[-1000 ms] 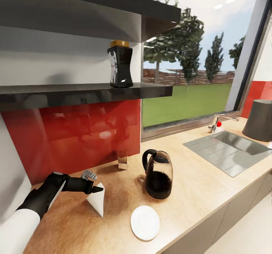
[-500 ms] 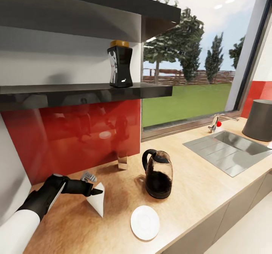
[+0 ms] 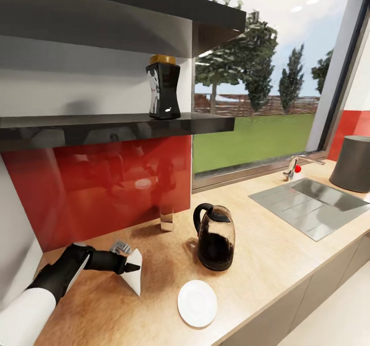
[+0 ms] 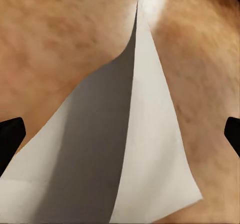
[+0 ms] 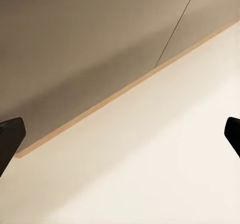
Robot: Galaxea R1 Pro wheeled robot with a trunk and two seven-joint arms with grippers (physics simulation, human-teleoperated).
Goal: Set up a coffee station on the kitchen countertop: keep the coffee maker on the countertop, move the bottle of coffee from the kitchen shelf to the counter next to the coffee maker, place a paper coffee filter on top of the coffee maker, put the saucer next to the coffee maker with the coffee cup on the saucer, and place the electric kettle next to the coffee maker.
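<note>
between the left tool's apart fingers: the paper coffee filter.
next, i judge: clamp, then lift.

Filter btm edge cropped

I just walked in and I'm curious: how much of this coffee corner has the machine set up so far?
Little looks done. The glass kettle with the black handle and the round white saucer sit on the wooden countertop. In hand: the open left gripper is at the white folded paper filter, fingers either side. Left: the dark coffee bottle with the gold lid is on the black shelf; I can't pick out a cup or coffee maker.
</note>
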